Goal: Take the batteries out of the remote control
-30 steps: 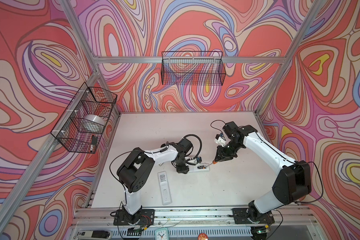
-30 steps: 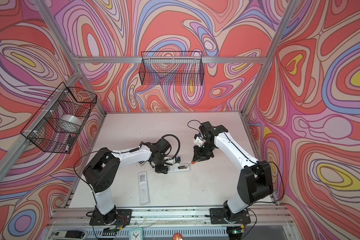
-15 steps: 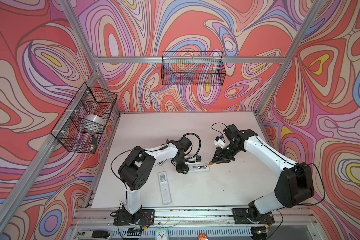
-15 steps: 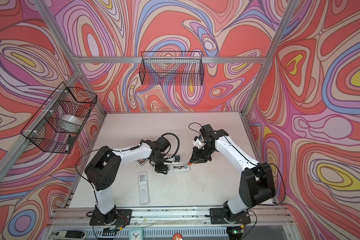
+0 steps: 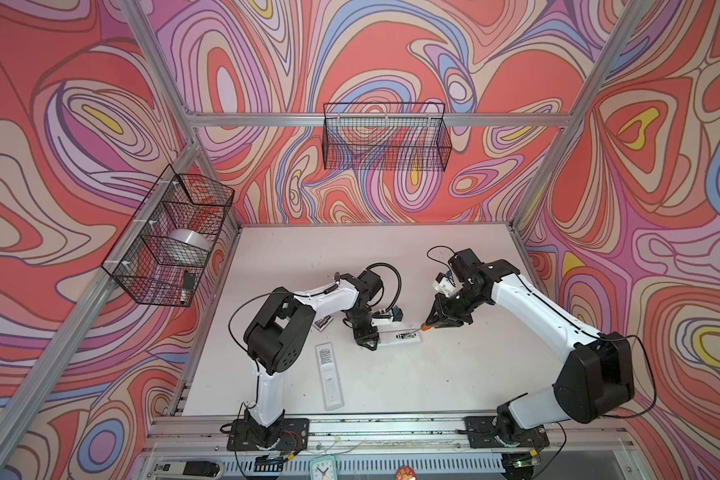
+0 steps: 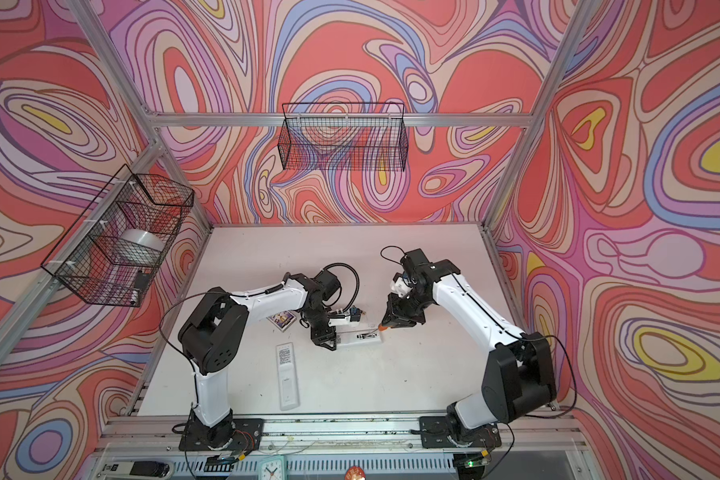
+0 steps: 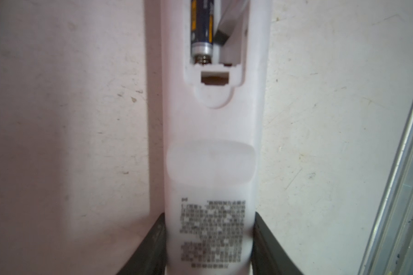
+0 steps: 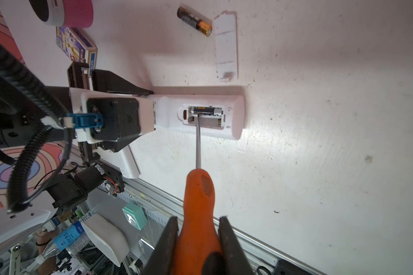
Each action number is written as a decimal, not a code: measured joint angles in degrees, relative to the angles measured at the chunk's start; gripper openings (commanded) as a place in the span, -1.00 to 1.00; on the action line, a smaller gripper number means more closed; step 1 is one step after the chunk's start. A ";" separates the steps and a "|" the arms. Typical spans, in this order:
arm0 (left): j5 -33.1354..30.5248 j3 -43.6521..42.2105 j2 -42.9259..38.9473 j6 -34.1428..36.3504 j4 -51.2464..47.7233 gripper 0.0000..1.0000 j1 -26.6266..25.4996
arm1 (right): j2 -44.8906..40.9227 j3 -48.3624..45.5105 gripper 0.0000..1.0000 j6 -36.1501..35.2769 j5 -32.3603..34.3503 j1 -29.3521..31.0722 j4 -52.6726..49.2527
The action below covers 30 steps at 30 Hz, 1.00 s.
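Note:
A white remote control (image 8: pixel 200 114) lies back-up on the table, its battery compartment uncovered. My left gripper (image 7: pixel 209 238) is shut on the remote's labelled end, one finger on each side. One battery (image 8: pixel 206 111) sits in the compartment, also seen in the left wrist view as a battery (image 7: pixel 202 28) against its spring. The slot beside it is empty. Another battery (image 8: pixel 194 21) lies loose on the table beyond the remote. My right gripper (image 8: pixel 198 221) is shut on an orange-handled screwdriver (image 8: pixel 198 190), whose tip touches the seated battery. In both top views the remote (image 5: pixel 400 337) (image 6: pixel 360 336) lies between the grippers.
The remote's white battery cover (image 8: pixel 225 45) lies next to the loose battery. A second white remote (image 5: pixel 329 376) lies nearer the front rail. A small printed card box (image 5: pixel 323 323) sits beside the left arm. Wire baskets (image 5: pixel 385 137) hang on the walls.
Both arms have shifted only slightly. The screwdriver stays at the remote's compartment, and both grips are as before.

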 measured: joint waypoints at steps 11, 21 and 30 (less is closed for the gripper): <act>-1.25 -1.27 -0.94 -1.64 1.64 -0.42 -0.37 | -3.26 -3.17 -1.00 5.14 1.66 0.59 2.91; -1.20 -1.22 -0.94 -5.18 1.81 -0.42 -0.37 | -10.43 -9.16 -1.00 12.00 8.17 5.99 10.05; -0.59 -0.87 -0.76 -7.87 2.16 -0.43 -0.35 | -10.49 -9.07 -1.00 13.62 12.68 6.40 11.67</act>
